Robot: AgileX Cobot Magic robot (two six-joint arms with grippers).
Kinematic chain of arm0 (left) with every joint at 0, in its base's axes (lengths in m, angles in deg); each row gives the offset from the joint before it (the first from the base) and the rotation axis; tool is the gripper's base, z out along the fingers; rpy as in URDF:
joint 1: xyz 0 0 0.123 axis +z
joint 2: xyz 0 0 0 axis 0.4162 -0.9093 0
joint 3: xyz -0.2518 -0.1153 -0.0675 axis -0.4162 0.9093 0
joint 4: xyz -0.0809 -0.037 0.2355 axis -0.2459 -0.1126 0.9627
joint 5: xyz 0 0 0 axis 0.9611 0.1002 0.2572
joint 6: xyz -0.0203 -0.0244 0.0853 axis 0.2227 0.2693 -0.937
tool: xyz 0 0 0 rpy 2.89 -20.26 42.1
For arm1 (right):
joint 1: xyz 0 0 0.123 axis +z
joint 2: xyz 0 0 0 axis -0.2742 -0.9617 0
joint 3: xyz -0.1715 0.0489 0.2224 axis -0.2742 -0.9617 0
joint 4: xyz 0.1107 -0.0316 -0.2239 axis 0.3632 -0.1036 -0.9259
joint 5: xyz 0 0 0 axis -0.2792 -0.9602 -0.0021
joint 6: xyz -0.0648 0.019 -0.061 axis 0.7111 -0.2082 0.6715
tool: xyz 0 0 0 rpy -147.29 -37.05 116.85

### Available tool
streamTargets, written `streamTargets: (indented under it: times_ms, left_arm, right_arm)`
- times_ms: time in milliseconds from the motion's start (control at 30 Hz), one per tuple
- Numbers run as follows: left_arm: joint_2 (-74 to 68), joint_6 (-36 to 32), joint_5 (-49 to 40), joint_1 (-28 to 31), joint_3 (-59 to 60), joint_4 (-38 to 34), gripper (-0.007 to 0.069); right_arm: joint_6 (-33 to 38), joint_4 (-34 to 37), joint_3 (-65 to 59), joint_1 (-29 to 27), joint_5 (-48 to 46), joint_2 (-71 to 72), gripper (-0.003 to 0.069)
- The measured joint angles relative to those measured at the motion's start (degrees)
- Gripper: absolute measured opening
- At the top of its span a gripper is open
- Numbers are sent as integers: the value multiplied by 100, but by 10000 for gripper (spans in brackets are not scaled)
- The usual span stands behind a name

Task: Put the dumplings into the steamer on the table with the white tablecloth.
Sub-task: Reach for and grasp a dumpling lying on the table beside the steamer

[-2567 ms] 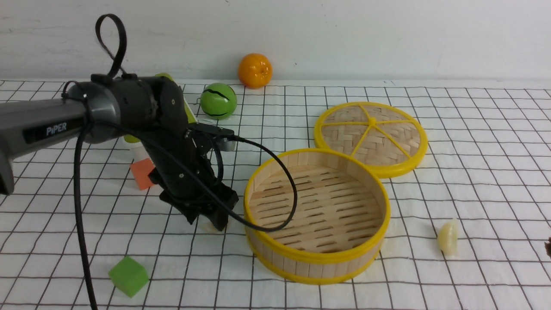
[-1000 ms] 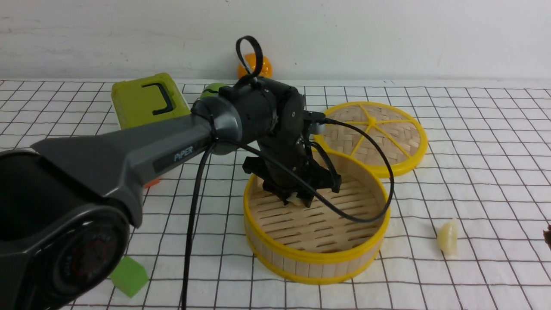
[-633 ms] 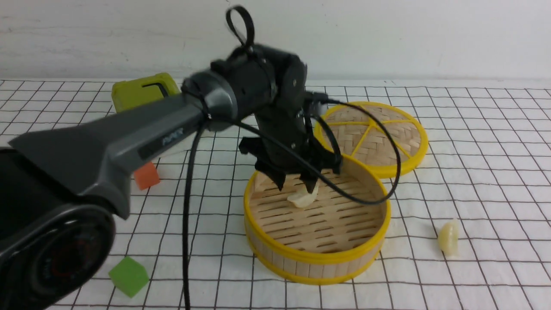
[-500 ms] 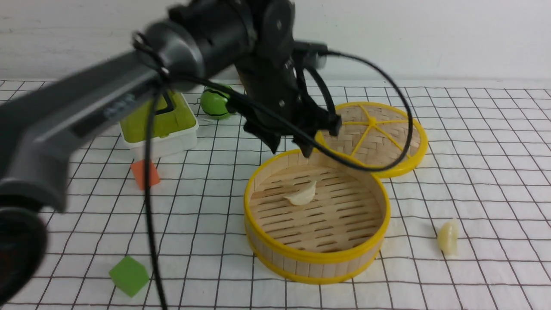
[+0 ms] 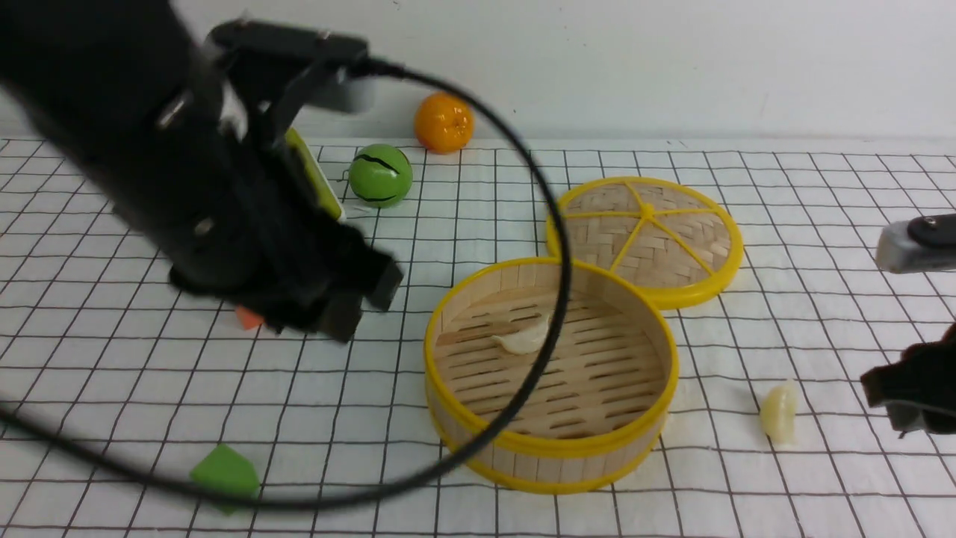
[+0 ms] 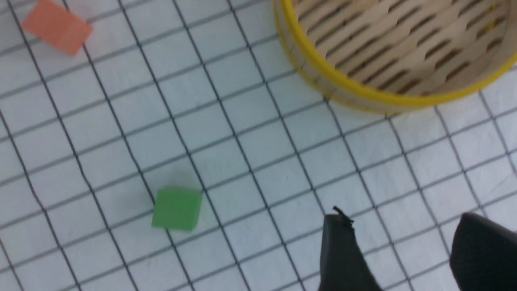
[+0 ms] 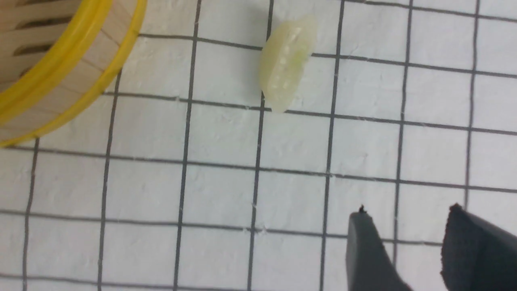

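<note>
The steamer (image 5: 553, 448) stands mid-table on the white tablecloth (image 5: 821, 224). One cream dumpling (image 5: 523, 338) lies on its slatted floor, toward the back left. The other dumpling (image 5: 778, 412) rests on the cloth to the steamer's right, and also appears in the right wrist view (image 7: 286, 61). My right gripper (image 7: 408, 214) is open and empty, a little short of that dumpling, and enters the front view at the right edge (image 5: 907, 392). My left gripper (image 6: 400, 222) is open and empty above bare cloth, to the left of the steamer (image 6: 363, 93). The left arm is blurred in the front view.
The flat woven lid (image 5: 644, 237) lies behind the steamer. A green ball (image 5: 379, 175) and an orange (image 5: 444, 122) sit at the back. A green cube (image 5: 224, 474) lies front left. An orange cube (image 6: 56, 26) and a green-lidded box (image 5: 317, 183) are partly hidden by the left arm.
The left gripper let go of a dumpling inside the steamer, then rose and drew back to the left. The right gripper came into view at the right edge and opened.
</note>
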Motion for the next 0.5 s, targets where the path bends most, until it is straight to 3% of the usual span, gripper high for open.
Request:
streamTargets:
  times_ms: [100, 267, 400, 500]
  left_arm:
    - [774, 7, 185, 0, 1096, -83, 362]
    - [1516, 49, 731, 0, 2079, -273, 362]
    - [1721, 220, 1061, 0, 2366, -267, 362]
    - [1726, 249, 1106, 0, 2393, -255, 362]
  right_arm:
    - [432, 662, 77, -337, 356, -633, 327]
    - [1169, 1573, 558, -444, 712, -1554, 426]
    - [1479, 1791, 940, -307, 911, -2323, 502]
    - [1454, 1755, 1088, -287, 955, -2726, 513]
